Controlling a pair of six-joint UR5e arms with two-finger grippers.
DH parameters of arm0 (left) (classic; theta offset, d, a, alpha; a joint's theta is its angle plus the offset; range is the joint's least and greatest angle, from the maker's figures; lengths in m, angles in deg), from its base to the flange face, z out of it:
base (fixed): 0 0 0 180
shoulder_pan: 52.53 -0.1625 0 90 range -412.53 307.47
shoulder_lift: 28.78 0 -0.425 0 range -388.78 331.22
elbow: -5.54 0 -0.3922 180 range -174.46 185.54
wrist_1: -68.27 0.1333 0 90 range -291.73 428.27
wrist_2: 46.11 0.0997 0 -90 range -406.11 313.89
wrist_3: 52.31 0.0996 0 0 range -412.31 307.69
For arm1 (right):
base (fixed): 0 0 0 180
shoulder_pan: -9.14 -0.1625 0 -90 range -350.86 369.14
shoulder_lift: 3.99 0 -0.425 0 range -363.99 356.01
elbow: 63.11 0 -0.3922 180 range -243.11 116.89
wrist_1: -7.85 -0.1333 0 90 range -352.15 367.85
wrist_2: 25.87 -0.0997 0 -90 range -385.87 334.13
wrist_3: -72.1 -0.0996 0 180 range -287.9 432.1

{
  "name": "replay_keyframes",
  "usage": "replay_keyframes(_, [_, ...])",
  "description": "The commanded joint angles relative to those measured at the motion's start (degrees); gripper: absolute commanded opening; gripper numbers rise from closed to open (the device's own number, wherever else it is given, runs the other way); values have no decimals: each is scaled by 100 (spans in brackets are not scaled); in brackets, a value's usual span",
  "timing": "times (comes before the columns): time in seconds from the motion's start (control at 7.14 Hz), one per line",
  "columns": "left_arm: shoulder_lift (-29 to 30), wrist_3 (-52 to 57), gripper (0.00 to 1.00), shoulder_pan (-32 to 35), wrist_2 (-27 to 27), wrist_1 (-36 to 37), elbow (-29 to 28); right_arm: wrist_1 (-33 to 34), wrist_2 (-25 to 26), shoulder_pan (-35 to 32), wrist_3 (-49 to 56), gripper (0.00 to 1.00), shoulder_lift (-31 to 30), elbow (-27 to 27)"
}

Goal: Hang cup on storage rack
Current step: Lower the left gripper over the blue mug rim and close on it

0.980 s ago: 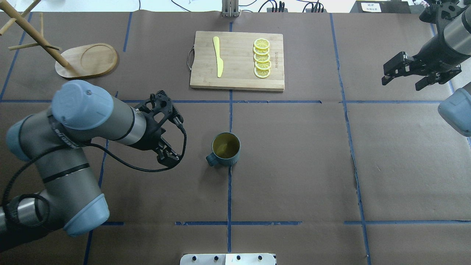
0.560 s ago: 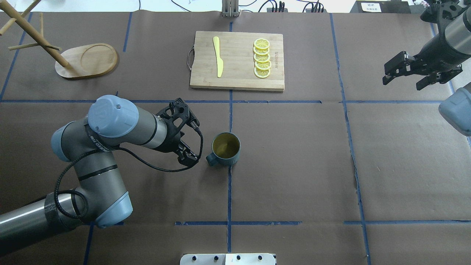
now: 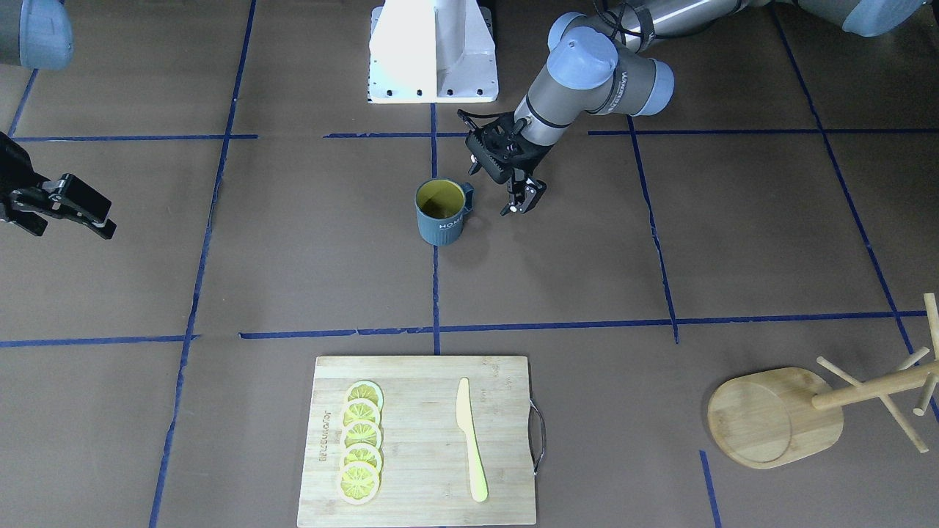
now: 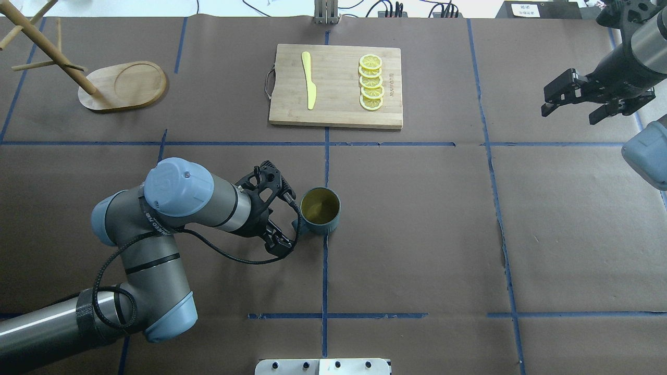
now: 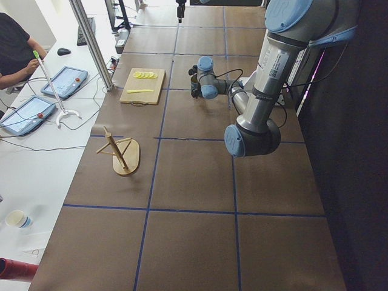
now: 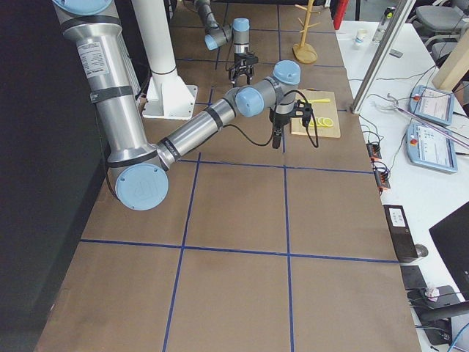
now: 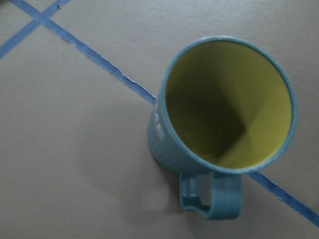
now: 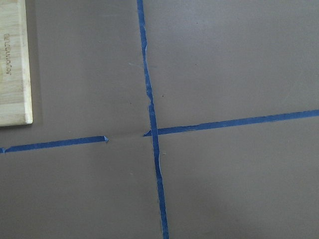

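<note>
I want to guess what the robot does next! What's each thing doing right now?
Cup: upright, empty, not held.
Left gripper: fingers open, beside the cup's handle, not touching.
Right gripper: fingers open, holding nothing.
Storage rack: upright, pegs bare.
Knife: lying flat on cutting board.
Lemon slices: overlapping row on the board.

**Soft, even light, with a few blown-out whites**

Bright, diffuse light falls from above. The matte table [image 4: 417,234] shows no glare. The cup [image 4: 320,210], just beside the left hand [image 4: 279,242], casts only a faint, blurred shadow on the hand's side. Far beyond the hand, the strip past the table's edge is washed out white. In the front view the white pedestal [image 3: 433,51] behind the hand is overexposed too. The left wrist view is slightly soft, and the cup's inside is half shaded. Both side views fall to black along the robot's side. The right wrist view is flat and evenly lit.
</note>
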Motion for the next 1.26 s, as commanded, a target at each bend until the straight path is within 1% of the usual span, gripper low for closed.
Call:
replay_keyframes(0.0, [63, -21, 100, -140, 11, 5, -34, -7, 0, 4, 6, 100, -4, -15])
replay_keyframes(0.28, [90, 14, 100, -158, 12, -4, -86, -7, 9, 21, 6, 100, 5, -32])
replay_keyframes(0.42, [264, 14, 100, -158, 12, -12, -226, 1, 9, 21, 14, 100, 5, -41])
replay_keyframes(0.7, [310, 22, 100, -158, 29, -56, -314, 1, 9, 21, 14, 100, 5, -41])
replay_keyframes(0.84, [353, 31, 100, -158, 194, -65, -332, 1, 9, 21, 14, 100, 14, -41])
replay_keyframes(0.98, [354, 40, 100, -158, 222, -65, -350, 1, 9, 21, 14, 100, 14, -41])
replay_keyframes(1.12, [362, 14, 95, -158, 231, -74, -350, 10, 0, 21, 6, 100, 14, -41])
